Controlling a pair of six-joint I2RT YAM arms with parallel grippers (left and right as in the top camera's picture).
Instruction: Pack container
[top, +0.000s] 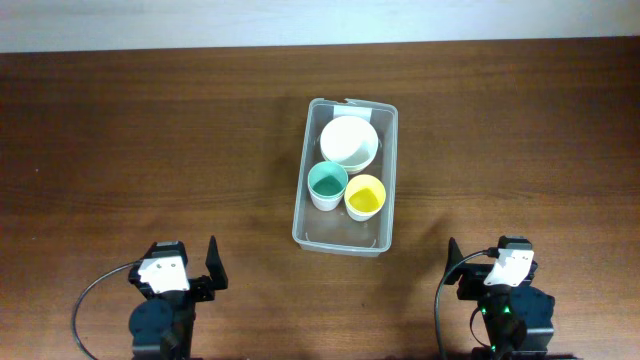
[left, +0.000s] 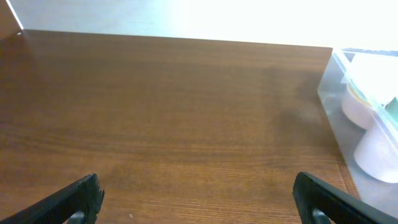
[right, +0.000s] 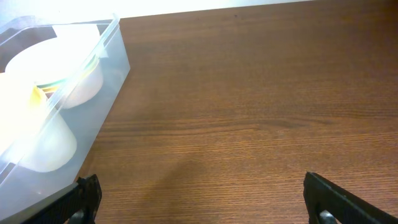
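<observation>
The clear container stands at the table's middle. Inside it are a white bowl at the far end, a cup with a teal inside and a cup with a yellow inside. My left gripper is open and empty at the front left, far from the container. In the left wrist view its fingers frame bare wood and the container is at the right edge. My right gripper is open and empty at the front right. In the right wrist view the container is at the left.
The brown wooden table runs to a pale wall at the back. Cables loop beside both arm bases at the front edge.
</observation>
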